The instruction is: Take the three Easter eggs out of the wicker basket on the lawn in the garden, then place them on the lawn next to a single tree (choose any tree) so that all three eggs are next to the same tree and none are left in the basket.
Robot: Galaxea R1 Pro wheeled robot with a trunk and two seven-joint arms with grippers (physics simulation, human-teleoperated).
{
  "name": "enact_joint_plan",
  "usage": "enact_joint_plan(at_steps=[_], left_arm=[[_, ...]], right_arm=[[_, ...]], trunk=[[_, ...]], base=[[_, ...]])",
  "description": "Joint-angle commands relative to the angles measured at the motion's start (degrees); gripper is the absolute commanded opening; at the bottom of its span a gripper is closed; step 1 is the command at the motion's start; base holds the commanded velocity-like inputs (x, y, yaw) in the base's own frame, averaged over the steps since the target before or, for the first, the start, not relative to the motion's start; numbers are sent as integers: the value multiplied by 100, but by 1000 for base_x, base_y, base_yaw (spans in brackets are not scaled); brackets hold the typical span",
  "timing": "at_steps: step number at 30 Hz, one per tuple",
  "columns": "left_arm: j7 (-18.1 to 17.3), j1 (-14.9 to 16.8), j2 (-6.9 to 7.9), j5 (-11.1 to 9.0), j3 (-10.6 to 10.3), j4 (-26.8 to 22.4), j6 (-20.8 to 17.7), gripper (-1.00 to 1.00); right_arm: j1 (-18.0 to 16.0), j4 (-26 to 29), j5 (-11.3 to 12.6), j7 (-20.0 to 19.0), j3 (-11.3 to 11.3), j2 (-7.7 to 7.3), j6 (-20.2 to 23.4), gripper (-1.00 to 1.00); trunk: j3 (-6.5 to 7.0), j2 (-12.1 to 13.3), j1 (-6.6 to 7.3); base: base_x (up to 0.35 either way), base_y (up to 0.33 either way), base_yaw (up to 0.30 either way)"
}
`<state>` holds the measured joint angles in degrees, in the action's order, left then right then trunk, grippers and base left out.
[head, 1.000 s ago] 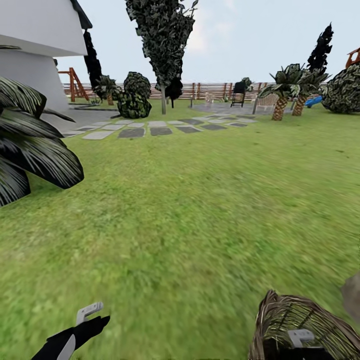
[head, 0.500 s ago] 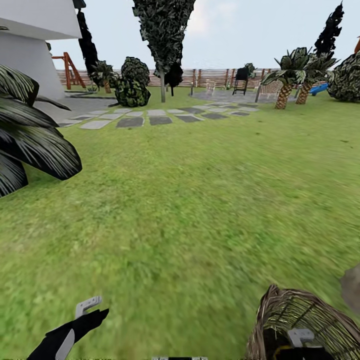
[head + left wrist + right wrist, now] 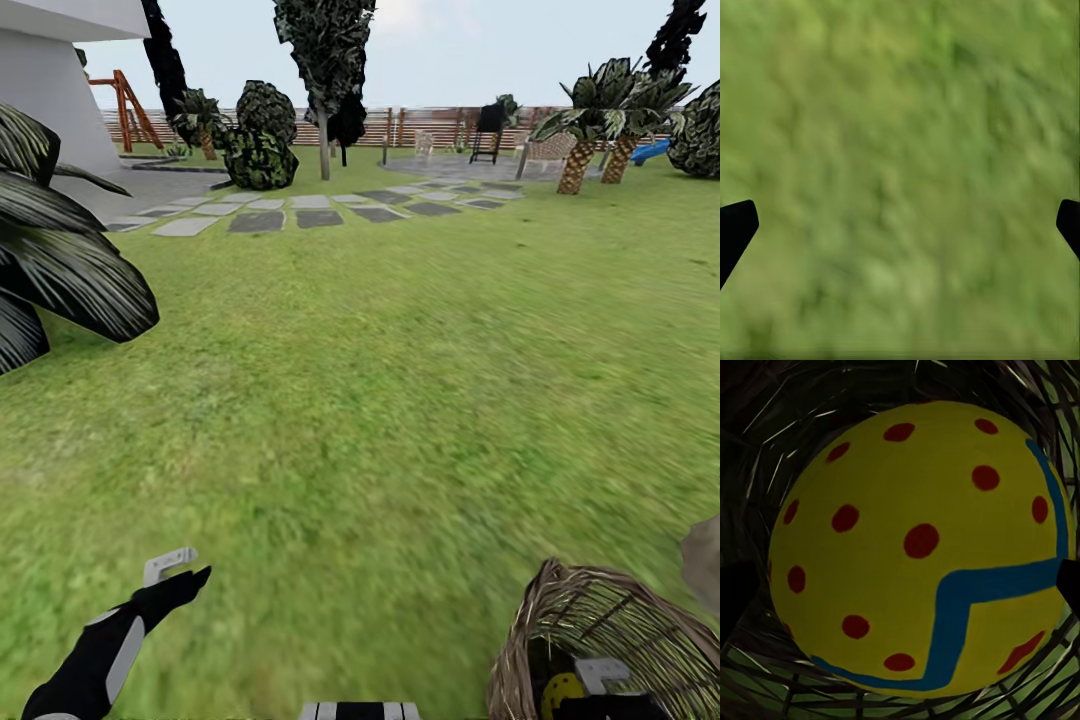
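Wicker basket (image 3: 610,640) sits on the lawn (image 3: 380,400) at near right, tilted. The right gripper (image 3: 600,690) is inside its mouth; whether its claw is parted or closed cannot be told. 1 Easter egg (image 3: 919,544), yellow with red spots and a blue zigzag, lies inside against the weave, directly before that gripper. Left gripper (image 3: 900,225) hangs over bare grass at near left, claw spread wide, holding nothing.
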<state>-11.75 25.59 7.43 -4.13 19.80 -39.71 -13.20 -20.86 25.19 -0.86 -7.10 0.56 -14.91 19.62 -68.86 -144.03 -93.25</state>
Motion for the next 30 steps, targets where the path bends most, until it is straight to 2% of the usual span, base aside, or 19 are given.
enact_joint_plan(at_steps=[1,19,24,30], left_arm=[[-29,2,-16,-41,-2,-7,-45,100],[-36,3,-28,-43,-11,55,-42,100],[-37,2,-28,-44,-11,60,-42,100],[-38,3,-31,-44,-11,60,-42,100]], right_arm=[[-1,12,-10,-19,5,-5,33,100],[3,21,-10,-19,5,-34,33,100],[1,23,-10,-19,5,-38,33,100],[1,21,-10,-19,5,-33,33,100]], trunk=[[-5,-2,1],[-5,-2,1],[-116,-9,-12],[-116,-9,-12]], base=[[0,0,0],[0,0,0],[0,0,0],[0,0,0]])
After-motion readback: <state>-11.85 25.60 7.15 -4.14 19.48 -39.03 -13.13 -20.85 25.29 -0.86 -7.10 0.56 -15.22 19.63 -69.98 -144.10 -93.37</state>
